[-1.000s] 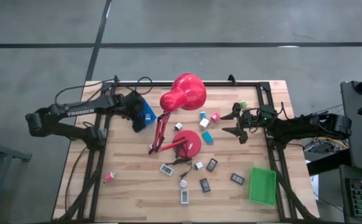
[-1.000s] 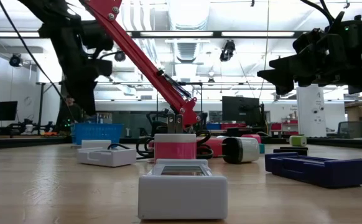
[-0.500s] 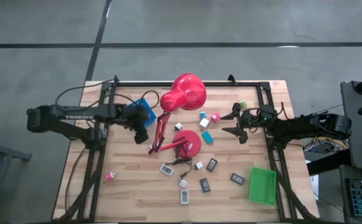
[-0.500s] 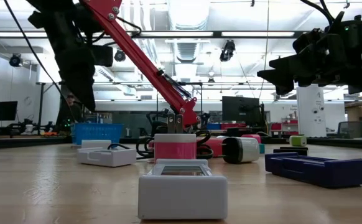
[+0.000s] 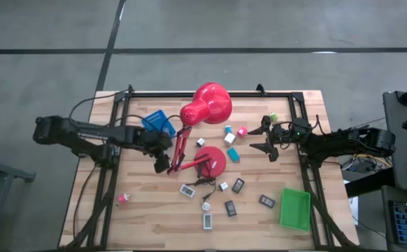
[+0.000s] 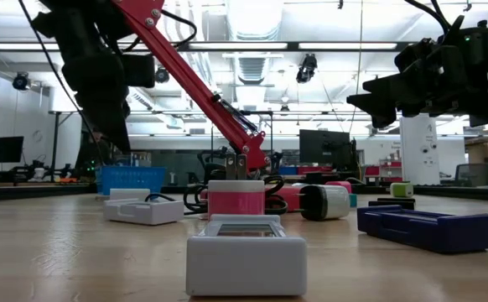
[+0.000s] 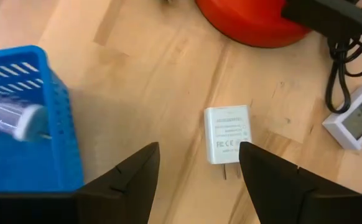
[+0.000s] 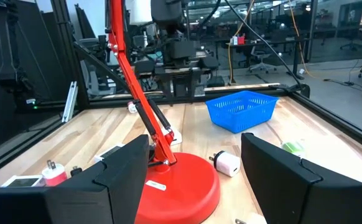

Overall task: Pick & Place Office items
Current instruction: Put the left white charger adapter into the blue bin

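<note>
High view: straight down over the whole counter and both arms. Low view: at counter height, level across it into the room, close behind a white block. Left wrist view: down past its own fingers, close on a white plug. Right wrist view: level across the counter, farther back. Shared by all four: the red lamp, its base included.
</note>
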Controlling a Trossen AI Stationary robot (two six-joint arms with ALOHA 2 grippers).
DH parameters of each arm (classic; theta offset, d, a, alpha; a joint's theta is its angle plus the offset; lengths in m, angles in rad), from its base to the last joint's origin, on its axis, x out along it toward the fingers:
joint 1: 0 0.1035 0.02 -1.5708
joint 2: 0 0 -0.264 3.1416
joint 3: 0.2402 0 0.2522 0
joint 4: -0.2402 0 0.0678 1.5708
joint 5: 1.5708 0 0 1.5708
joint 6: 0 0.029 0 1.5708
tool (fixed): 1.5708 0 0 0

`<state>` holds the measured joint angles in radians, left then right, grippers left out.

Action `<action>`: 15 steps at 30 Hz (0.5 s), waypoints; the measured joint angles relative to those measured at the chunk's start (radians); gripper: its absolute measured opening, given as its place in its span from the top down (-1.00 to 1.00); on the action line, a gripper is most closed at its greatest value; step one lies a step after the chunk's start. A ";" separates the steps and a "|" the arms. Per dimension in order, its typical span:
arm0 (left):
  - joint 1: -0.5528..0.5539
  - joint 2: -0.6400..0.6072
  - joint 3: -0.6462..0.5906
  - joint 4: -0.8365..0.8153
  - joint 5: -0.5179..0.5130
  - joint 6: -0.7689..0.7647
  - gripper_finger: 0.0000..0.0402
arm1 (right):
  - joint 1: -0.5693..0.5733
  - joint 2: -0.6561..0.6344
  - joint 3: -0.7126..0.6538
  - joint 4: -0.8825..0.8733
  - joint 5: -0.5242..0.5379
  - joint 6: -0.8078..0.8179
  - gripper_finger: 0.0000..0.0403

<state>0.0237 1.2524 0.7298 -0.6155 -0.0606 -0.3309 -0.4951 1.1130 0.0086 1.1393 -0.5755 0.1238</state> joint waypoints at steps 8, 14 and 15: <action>-0.025 0.106 -0.001 0.055 0.000 -0.015 -0.13 | 0.000 0.000 0.000 0.000 0.000 0.000 -0.22; -0.027 0.137 -0.001 0.071 -0.015 -0.018 -0.13 | 0.000 0.000 0.000 0.000 0.000 -0.001 -0.22; -0.027 0.137 -0.001 0.070 -0.016 -0.018 -0.13 | 0.000 0.000 0.000 0.000 0.000 -0.002 -0.22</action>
<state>-0.0032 1.3889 0.7288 -0.5452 -0.0761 -0.3492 -0.4953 1.1130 0.0086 1.1393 -0.5751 0.1213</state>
